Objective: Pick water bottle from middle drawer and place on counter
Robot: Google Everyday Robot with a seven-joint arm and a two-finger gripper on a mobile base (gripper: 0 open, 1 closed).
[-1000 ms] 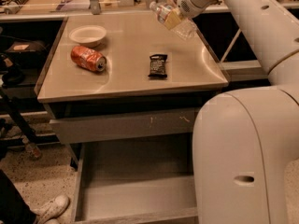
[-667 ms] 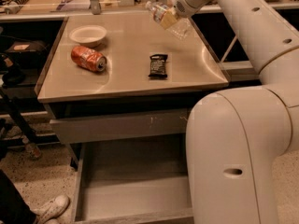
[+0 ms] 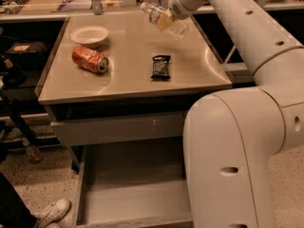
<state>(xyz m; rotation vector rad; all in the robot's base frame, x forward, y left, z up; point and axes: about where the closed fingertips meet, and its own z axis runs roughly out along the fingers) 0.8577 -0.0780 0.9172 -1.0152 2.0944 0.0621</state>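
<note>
My gripper (image 3: 165, 19) is shut on the water bottle (image 3: 158, 16), a small clear plastic bottle with a white cap and a light label band. It holds the bottle tilted, cap to the left, a little above the far right part of the counter (image 3: 128, 77). The middle drawer (image 3: 130, 189) stands pulled out below the counter, its flat grey floor bare where it shows. My white arm hides the drawer's right part.
On the counter lie a dented red soda can (image 3: 90, 60), a white bowl (image 3: 89, 34) at the back left and a dark snack bar (image 3: 160, 66) in the middle. A closed drawer front (image 3: 118, 127) sits above the open drawer. A person's shoe (image 3: 47, 213) is at lower left.
The gripper with the bottle has moved a little to the left over the back of the counter. The arm's body has swung left and covers more of the drawer.
</note>
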